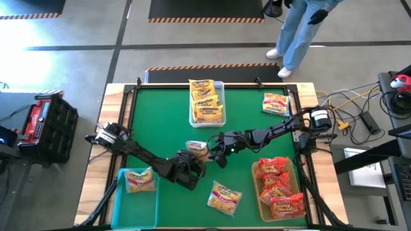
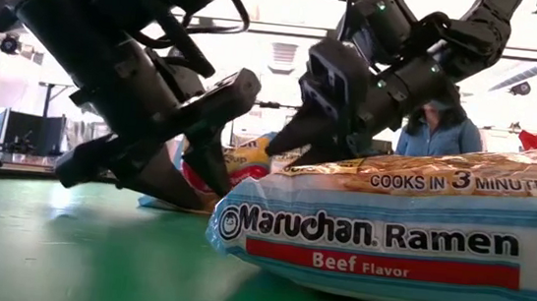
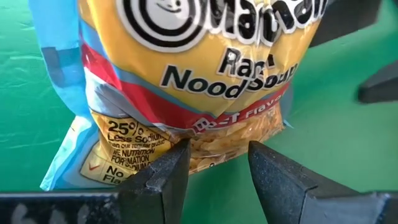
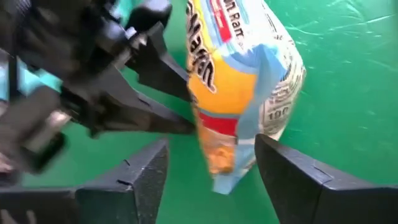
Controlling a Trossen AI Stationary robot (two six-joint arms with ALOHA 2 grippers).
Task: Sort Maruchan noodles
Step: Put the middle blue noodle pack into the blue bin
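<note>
A yellow Maruchan noodles packet with pale-blue ends (image 1: 197, 149) is at the table's middle, between my two grippers. In the right wrist view the packet (image 4: 239, 81) stands on edge. My left gripper (image 3: 217, 165) comes at it from the near left and is shut on its lower end. My right gripper (image 4: 211, 165) reaches in from the right and is open. Its fingers stand on either side of the packet's lower end with a gap on each side. In the low view the packet (image 2: 243, 158) shows only in part behind the left gripper (image 2: 197, 178). My left gripper pinches the lower end of the packet (image 3: 214, 149) between its two fingers, only at their free ends. The fingers slant down from the near left toward the packet's printed face. More of the packet spreads past both fingers. It stands tilted on edge; whether it touches the table, I cannot tell.
A clear bin (image 1: 221, 85) with yellow packets stands at the far centre. A teal bin (image 1: 138, 208) at the near left holds one packet, and an orange bin (image 1: 255, 186) at the near right holds red ones. Loose packets lie far right (image 1: 276, 102) and near centre (image 1: 225, 196). A person (image 1: 302, 32) stands beyond the far edge.
</note>
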